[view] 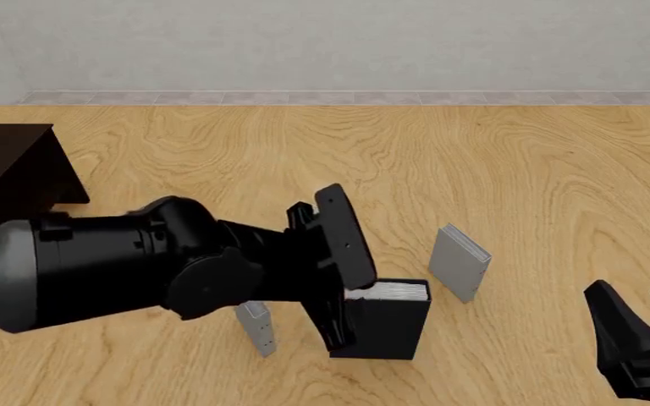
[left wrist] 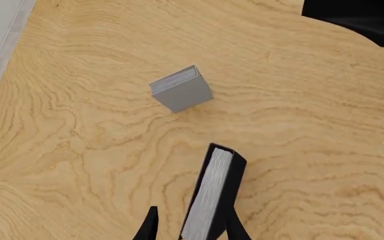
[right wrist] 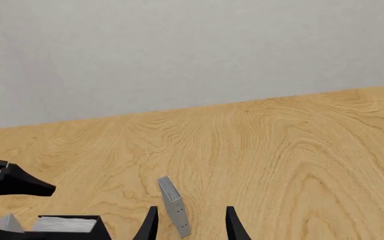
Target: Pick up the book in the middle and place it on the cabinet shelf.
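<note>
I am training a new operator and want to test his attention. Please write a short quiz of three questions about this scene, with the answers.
1. True or false: the left end effector has its fingers on both sides of the black book.
2. Multiple choice: How many thin grey books stand on the table? A) one B) two C) three
3. Fill in: in the front view, the dark cabinet is at the far ____ of the picture.

Key:
1. True; the book stands upright between the fingers.
2. B; one grey book right of the black book, another grey book left of it.
3. left. The right end effector is open, away from the books.
</note>
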